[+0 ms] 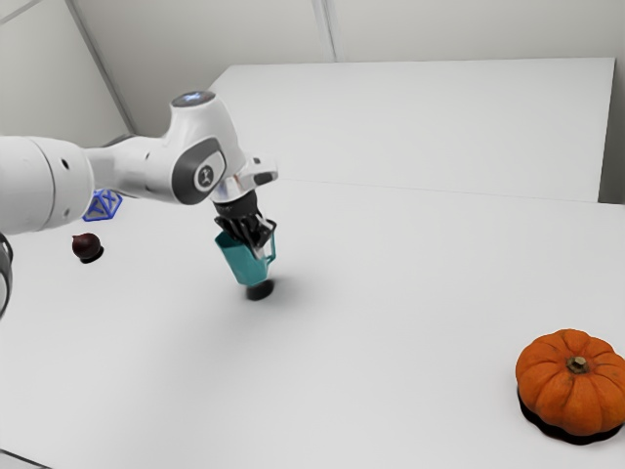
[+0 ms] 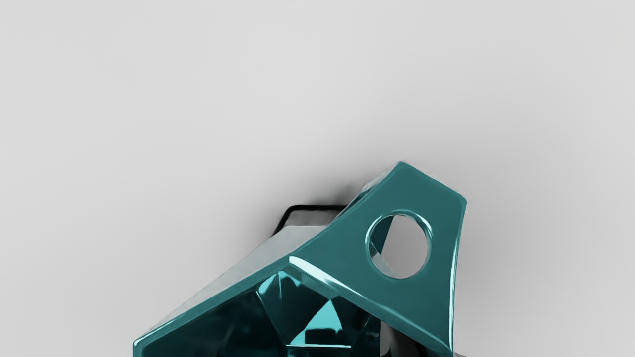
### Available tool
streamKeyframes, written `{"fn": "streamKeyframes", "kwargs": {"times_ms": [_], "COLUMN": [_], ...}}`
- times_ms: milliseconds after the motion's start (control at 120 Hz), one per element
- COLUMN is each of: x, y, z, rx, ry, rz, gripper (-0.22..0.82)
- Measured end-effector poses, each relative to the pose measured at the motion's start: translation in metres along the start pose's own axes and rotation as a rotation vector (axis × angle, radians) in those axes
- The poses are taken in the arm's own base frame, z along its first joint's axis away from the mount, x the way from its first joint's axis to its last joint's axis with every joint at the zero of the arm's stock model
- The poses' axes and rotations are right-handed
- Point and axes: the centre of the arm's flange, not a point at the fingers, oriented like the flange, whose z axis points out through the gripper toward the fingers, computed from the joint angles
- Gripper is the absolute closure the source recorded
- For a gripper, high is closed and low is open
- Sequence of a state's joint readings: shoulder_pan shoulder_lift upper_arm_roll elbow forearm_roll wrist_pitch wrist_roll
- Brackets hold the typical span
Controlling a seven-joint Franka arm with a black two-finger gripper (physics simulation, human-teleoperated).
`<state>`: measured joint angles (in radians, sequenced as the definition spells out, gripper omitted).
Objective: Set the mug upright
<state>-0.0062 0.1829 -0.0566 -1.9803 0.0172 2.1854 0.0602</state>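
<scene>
The teal mug point(image 1: 242, 264) is in the gripper point(image 1: 256, 244), which is shut on its wall near the rim. It leans, with its mouth up and toward the exterior view's left and its base lower, over a dark patch on the table. Its handle points to the exterior view's right. In the wrist view the faceted mug point(image 2: 426, 196) shows its open mouth and the handle with a round hole. A dark part of the gripper point(image 2: 404, 343) is partly visible beside the mug's rim; the fingertips are largely hidden there.
An orange pumpkin point(image 1: 571, 381) sits on the white table point(image 1: 391, 293) at the exterior view's lower right. Near the arm, at the exterior view's left, are a small dark brown object point(image 1: 86, 246) and a blue wireframe object point(image 1: 103, 205).
</scene>
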Motion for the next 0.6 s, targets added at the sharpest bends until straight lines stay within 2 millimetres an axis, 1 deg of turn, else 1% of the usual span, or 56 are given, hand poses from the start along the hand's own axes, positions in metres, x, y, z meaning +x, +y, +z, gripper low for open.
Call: {"fn": "streamKeyframes", "kwargs": {"times_ms": [250, 375, 492, 542, 600], "x": [0.004, 0.006, 0.007, 0.007, 0.006], "y": [0.0, -0.001, 0.006, 0.007, 0.007], "z": [0.029, 0.037, 0.034, 0.027, 0.017], "rx": [0.001, 0.001, -0.003, -0.002, 0.0], "ry": [-0.015, -0.015, -0.008, 0.002, 0.017], "rz": [-0.033, -0.046, -0.044, -0.046, -0.049], "gripper": [0.77, 0.78, 0.51, 0.41, 0.31]}}
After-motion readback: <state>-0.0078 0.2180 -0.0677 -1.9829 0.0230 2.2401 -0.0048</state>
